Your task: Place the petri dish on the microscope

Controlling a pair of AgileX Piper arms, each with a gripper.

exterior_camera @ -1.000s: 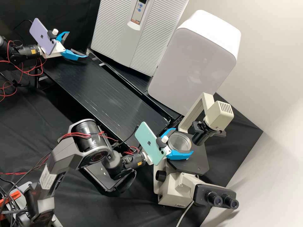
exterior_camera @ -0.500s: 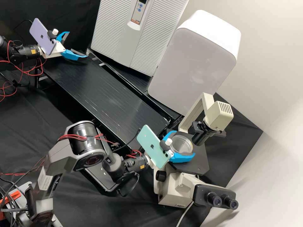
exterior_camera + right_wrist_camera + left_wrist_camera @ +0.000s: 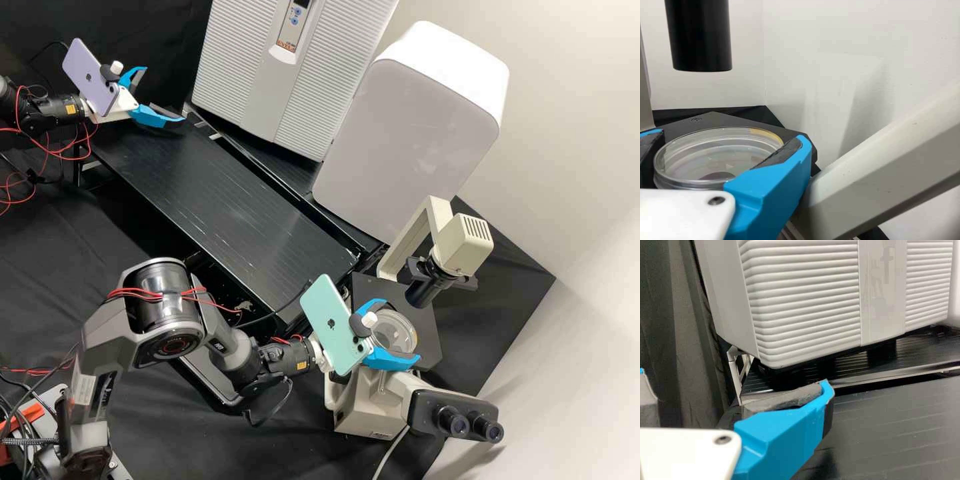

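Note:
In the high view, my right gripper (image 3: 400, 331) is shut on the clear round petri dish (image 3: 393, 328), one blue finger on either side. The dish is over the near-left part of the black stage of the microscope (image 3: 363, 410); whether it touches the stage I cannot tell. From the right wrist, the petri dish (image 3: 715, 155) lies level between the fingers of the right gripper (image 3: 732, 136), with the stage (image 3: 725, 119) behind it. My left gripper (image 3: 165, 94) stands open by the bench's far left end, nothing between its fingers; the left wrist view has the left gripper (image 3: 737, 380) before a ribbed cabinet.
The microscope's black lamp tube (image 3: 427, 290) hangs beyond the dish, and its eyepieces (image 3: 470, 425) stick out at the near right. A ribbed grey cabinet (image 3: 287, 73) and a white rounded box (image 3: 413, 127) stand behind the black bench (image 3: 220, 193).
My right gripper and the petri dish have moved together toward the near right in the high view, away from the lamp tube's side of the stage. The left arm has kept still.

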